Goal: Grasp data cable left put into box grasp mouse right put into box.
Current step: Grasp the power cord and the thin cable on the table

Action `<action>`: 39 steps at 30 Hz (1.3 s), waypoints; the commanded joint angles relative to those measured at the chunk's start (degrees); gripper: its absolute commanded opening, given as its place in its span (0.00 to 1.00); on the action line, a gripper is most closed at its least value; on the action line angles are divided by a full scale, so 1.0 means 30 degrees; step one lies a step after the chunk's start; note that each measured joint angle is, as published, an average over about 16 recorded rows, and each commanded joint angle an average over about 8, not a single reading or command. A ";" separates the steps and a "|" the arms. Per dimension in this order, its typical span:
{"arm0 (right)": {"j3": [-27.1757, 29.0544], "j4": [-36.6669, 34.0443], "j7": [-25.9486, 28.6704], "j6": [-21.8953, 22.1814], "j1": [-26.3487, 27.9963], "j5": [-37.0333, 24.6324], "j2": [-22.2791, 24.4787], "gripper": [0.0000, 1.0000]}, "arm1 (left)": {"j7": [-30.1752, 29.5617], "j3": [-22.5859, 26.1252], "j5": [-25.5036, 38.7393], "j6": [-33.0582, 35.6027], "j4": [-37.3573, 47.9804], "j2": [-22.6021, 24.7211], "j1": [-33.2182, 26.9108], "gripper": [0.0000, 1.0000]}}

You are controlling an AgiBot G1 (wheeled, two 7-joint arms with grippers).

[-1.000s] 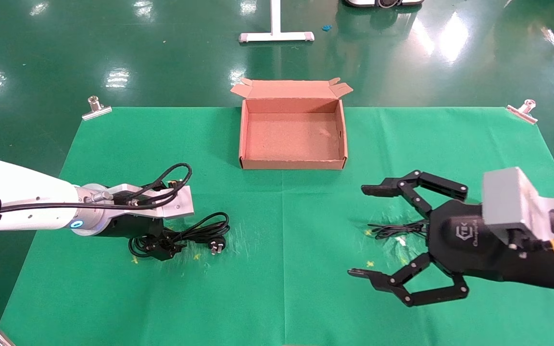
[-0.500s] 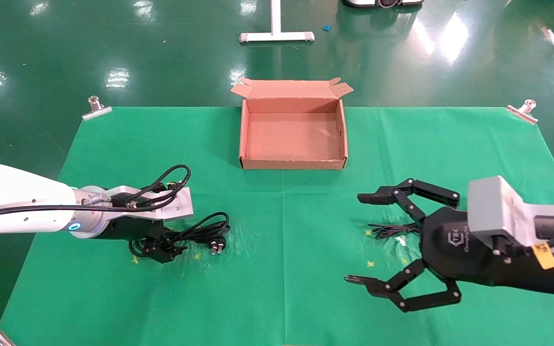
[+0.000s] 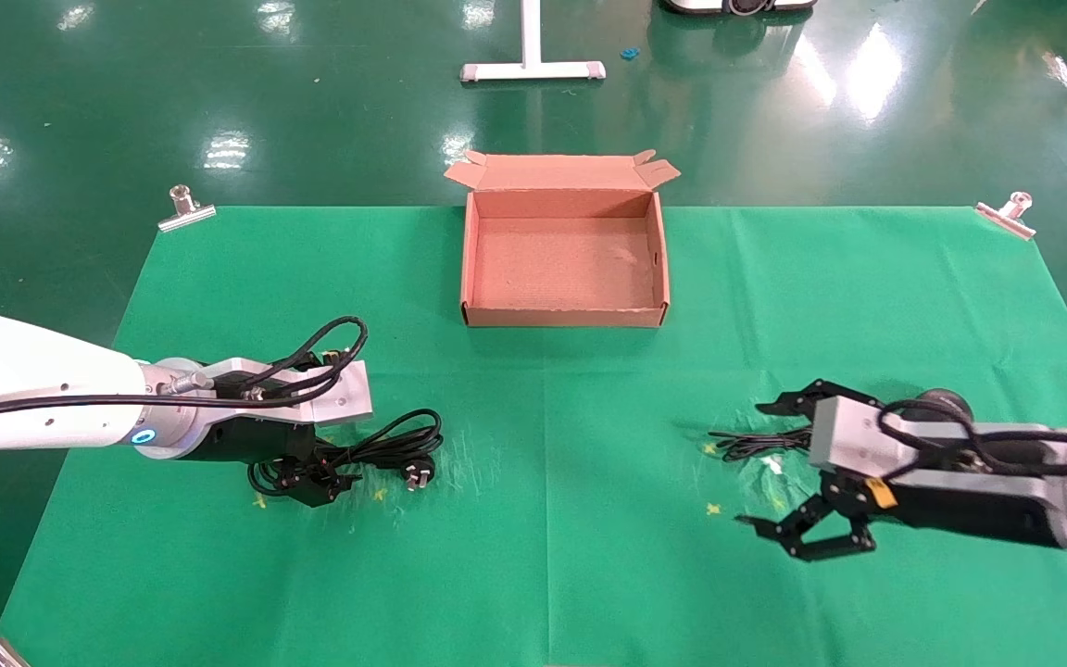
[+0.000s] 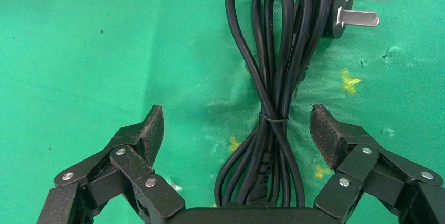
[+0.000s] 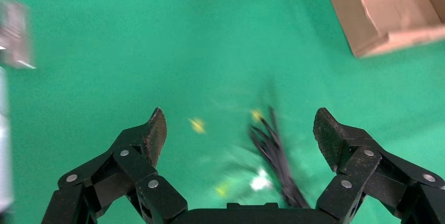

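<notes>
**Inspector:** Data cable [image 4: 273, 93], a coiled thick black cord tied at its middle, with a chunky black plug and metal prongs: it lies on the green cloth [image 3: 543, 482], well short of the shallow brown corrugated cardboard box [image 3: 563, 317] and off to the box's left. The box holds nothing.

**Assistant:** And the left gripper [image 4: 239, 129]?

**Inspector:** Down over the coil, jaws spread wide, one pad on each side of the tied waist. Neither pad touches the cord. Nothing is grasped.

**Assistant:** The right gripper [image 3: 788, 463]?

**Inspector:** Low over the cloth, on the box's right and nearer the robot. Jaws parted, holding nothing. A bundle of thin black wire [image 3: 756, 445] lies beside it. The mouse body cannot be made out.

**Assistant:** Step in hand?

**Inspector:** In my judgement, the first: taking up the cable. The next move calls for closing squarely on the tied waist so that all strands are caught, then lifting clear, minding the trailing plug, before carrying to the box.
</notes>
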 commanded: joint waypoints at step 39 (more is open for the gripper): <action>-0.1473 -0.6136 -0.0808 0.1937 0.2711 -0.3967 -0.3565 0.00 | 0.0004 -0.0004 -0.0009 -0.0005 0.0006 -0.0004 0.0006 0.00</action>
